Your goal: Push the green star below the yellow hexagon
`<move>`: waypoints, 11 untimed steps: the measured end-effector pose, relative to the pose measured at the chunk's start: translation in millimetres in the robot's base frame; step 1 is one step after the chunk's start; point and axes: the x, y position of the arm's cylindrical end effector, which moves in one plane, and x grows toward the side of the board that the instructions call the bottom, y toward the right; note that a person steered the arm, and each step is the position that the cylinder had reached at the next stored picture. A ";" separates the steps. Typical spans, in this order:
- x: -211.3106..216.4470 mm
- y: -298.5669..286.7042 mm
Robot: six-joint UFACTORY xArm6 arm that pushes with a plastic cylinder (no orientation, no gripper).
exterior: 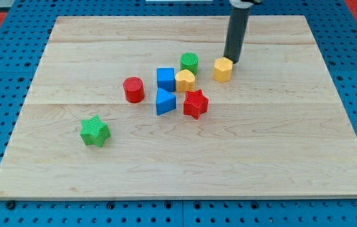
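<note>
The green star (94,131) lies on the wooden board (279,145) at the view's lower left. The yellow hexagon (222,69) sits right of the board's centre, toward the view's top. My tip (231,61) is at the hexagon's upper right edge, touching or nearly touching it. The rod rises from there out of the view's top. The tip is far from the green star, which lies well to the view's left and lower down.
A cluster sits left of the hexagon: a green cylinder (189,62), a yellow heart-like block (185,80), a blue cube (165,78), a blue triangle (164,101), a red star (195,104) and a red cylinder (133,89). A blue pegboard (2,75) surrounds the board.
</note>
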 end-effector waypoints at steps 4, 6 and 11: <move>246.8 30.5; 257.1 -170.0; 173.1 -207.2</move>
